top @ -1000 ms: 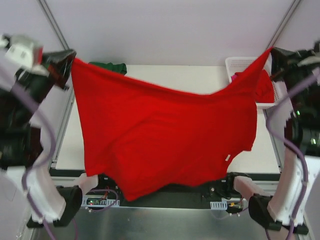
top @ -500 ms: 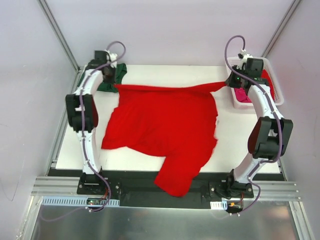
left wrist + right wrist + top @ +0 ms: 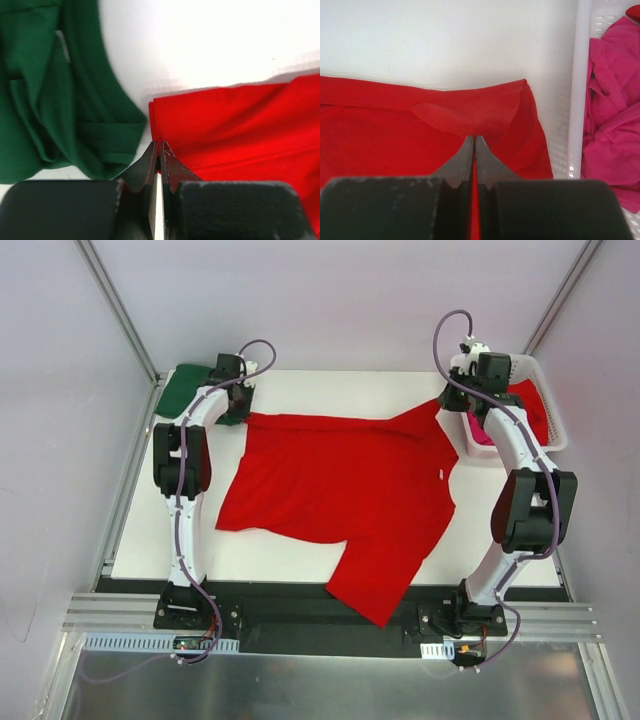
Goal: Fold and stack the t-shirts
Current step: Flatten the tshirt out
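Observation:
A bright red t-shirt lies spread on the white table, one end draped over the near edge. My left gripper is at its far left corner, jaws shut on the red cloth's edge; the tips rest on that corner. My right gripper is shut on the far right corner, red cloth showing between its fingers. A dark green t-shirt lies crumpled just left of the left gripper. A pink t-shirt sits in the basket.
The white lattice basket stands at the far right corner, close beside the right gripper, its wall next to the red corner. It holds the pink t-shirt and another red cloth. Frame posts rise at both back corners.
A second ago both arms held the red t-shirt stretched high in the air. They have lowered it and laid it over the table, drawing it toward the far edge.

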You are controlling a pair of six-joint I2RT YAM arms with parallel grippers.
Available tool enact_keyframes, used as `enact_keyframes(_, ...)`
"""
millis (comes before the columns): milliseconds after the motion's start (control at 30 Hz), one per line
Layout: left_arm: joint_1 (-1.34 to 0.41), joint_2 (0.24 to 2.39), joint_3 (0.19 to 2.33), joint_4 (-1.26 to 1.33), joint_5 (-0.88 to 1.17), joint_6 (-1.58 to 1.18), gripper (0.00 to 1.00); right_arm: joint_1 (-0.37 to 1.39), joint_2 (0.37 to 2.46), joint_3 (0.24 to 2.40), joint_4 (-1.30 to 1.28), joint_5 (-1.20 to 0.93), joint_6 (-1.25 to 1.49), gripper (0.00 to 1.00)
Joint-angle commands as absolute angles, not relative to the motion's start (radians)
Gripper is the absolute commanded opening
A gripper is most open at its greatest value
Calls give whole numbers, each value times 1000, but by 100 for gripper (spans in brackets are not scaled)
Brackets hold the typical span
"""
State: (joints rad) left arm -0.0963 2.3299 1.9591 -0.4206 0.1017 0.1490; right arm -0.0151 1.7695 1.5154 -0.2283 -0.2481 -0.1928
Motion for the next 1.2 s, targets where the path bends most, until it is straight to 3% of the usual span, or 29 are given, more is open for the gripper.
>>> enact_keyframes(0, -83, 2234, 1971, -367, 35, 156, 0, -3, 1801, 1582, -209, -194, -222, 1)
enact_keyframes(333, -83, 2275, 2131, -324, -52, 172, 0, 23, 1956, 1717, -221, -15, -195, 1)
enact_keyframes(800, -86, 2339, 2140, -236, -90, 189, 0, 55, 2077, 1775, -135, 309, -255, 1)
enact_keyframes(1167, -89, 2365, 2138, -207, -95, 212, 0, 57, 2155, 1822, -5, 278, -334, 1)
